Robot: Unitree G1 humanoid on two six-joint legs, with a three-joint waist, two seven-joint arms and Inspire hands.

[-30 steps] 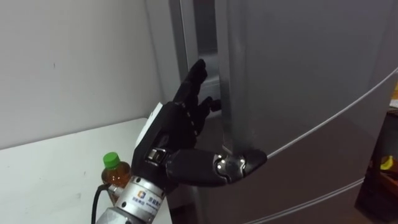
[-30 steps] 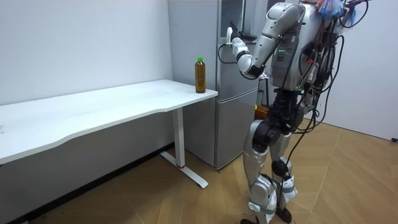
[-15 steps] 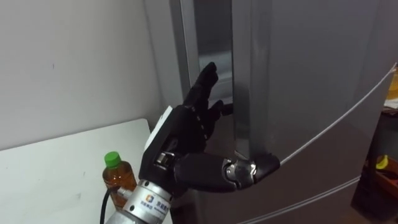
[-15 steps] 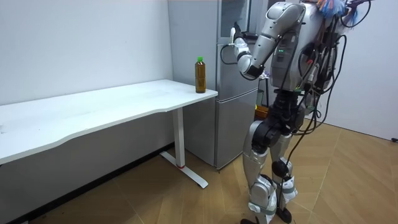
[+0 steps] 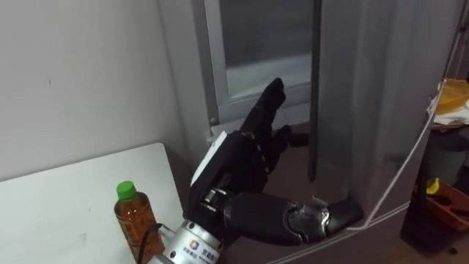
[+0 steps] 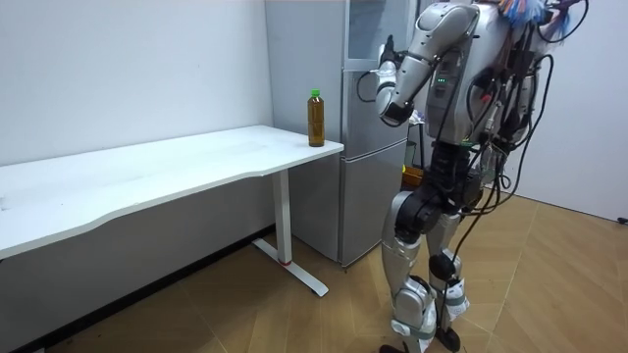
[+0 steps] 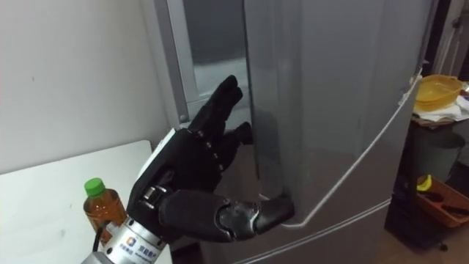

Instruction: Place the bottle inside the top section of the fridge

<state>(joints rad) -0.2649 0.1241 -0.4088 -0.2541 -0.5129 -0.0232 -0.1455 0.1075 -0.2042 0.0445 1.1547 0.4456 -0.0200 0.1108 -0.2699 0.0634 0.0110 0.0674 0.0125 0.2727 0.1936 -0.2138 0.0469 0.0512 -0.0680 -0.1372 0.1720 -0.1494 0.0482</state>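
Left hand (image 5: 242,158) straight-fingered at fridge door (image 5: 366,110) edge, bottle (image 5: 134,218) base hidden

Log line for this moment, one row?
left hand: open, fingers behind upper fridge door edge, thumb across its front | door: ajar | bottle: upright on table, not held
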